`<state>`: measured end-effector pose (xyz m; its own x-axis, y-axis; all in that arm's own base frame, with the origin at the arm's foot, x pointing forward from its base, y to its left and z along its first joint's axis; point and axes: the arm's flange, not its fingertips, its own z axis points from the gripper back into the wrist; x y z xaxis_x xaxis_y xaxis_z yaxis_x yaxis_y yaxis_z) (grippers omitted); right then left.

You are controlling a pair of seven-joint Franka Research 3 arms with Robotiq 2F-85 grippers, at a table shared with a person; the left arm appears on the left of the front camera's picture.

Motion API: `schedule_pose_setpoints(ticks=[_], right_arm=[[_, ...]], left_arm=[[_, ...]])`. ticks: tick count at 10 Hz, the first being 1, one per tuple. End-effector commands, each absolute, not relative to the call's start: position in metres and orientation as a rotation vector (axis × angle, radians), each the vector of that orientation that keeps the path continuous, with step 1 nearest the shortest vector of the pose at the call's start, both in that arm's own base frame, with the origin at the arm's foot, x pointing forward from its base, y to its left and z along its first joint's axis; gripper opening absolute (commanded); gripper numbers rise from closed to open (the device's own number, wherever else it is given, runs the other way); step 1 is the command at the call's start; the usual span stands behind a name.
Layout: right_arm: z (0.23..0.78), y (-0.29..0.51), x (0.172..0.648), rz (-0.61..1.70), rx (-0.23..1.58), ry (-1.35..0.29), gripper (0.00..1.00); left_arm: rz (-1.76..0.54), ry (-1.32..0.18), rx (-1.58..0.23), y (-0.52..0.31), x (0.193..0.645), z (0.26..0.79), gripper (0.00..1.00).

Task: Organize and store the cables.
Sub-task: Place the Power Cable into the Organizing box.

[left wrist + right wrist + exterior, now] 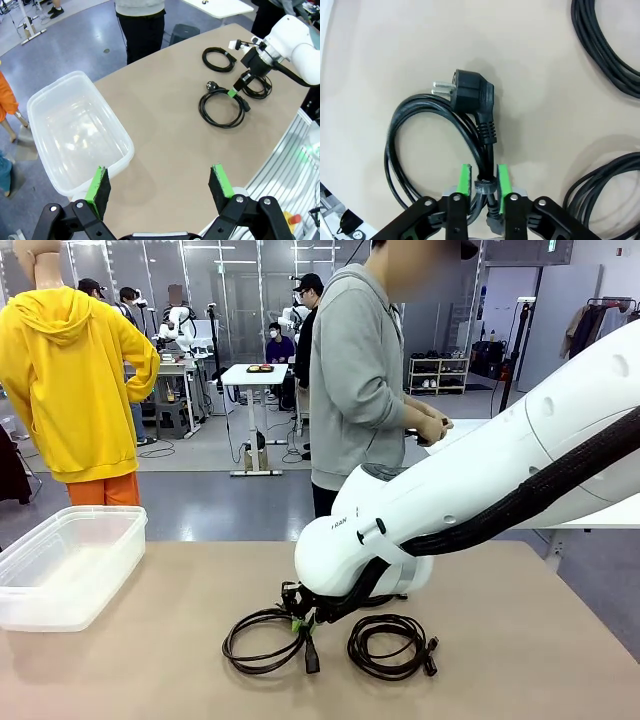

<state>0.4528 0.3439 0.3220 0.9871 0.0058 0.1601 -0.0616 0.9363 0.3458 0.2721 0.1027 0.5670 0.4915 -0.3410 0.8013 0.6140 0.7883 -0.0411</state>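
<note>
Hanging wide open and empty with the left gripper near the clear bin at the table's left, clamping the right gripper tight on the tied neck of one coiled cable mid-table, just beside another coil on its right.

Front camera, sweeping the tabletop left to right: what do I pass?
clear bin → cable coil pinched by the right gripper → second cable coil
</note>
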Motion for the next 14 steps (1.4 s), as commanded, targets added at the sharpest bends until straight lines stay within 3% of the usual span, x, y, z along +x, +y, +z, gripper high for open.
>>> schedule_pose_setpoints(ticks=[1, 4, 8, 10, 14], right_arm=[[0.340, 0.347, 0.454, -0.006, 0.355, -0.160, 1.00], [0.365, 0.326, 0.446, 0.051, 0.347, -0.158, 0.99], [0.418, 0.240, 0.422, 0.239, 0.329, -0.140, 1.00], [0.442, 0.177, 0.394, 0.351, 0.269, -0.206, 1.00], [0.477, -0.003, 0.362, 0.494, 0.401, -0.299, 1.00]], left_arm=[[-0.602, -0.883, -0.349, 0.103, 0.273, 0.567, 1.00], [-0.602, -0.883, -0.349, 0.103, 0.273, 0.567, 1.00], [-0.602, -0.883, -0.349, 0.103, 0.273, 0.567, 1.00], [-0.602, -0.883, -0.349, 0.103, 0.273, 0.567, 1.00], [-0.602, -0.883, -0.349, 0.103, 0.273, 0.567, 1.00]])
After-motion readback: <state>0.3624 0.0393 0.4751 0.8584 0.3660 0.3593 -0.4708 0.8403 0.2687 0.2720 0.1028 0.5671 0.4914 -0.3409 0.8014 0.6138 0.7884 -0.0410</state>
